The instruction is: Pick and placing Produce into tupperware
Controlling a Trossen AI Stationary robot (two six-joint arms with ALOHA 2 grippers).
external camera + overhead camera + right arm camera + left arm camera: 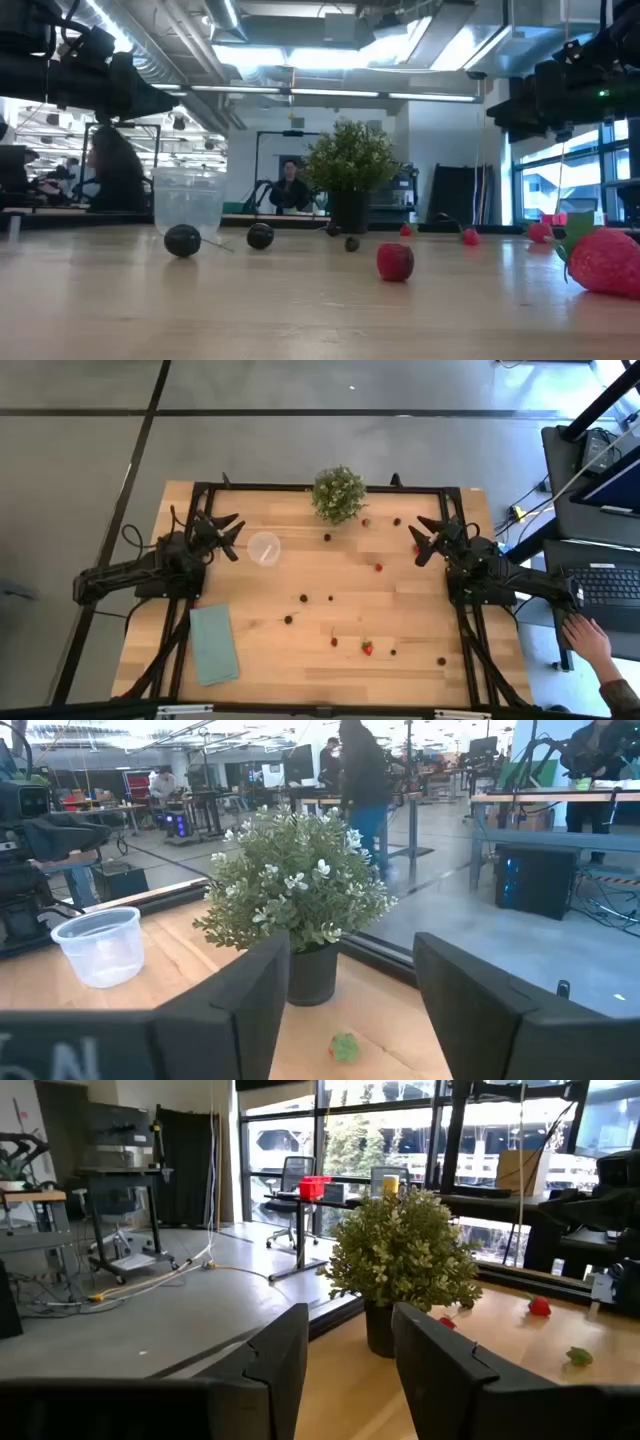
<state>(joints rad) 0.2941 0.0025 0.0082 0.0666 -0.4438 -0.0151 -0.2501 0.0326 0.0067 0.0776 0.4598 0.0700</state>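
Holding nothing, our left gripper (232, 535) hovers with fingers parted, the tupperware (264, 548) just beside its tips. Our right gripper (424, 540) likewise gapes empty; produce (378, 567) lies scattered between and nearer us.

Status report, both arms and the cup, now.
Left gripper open, empty, beside tupperware. Right gripper open, empty, at right edge. Tupperware upright, empty; produce scattered on table. Potted plant at back edge, nothing blocking.
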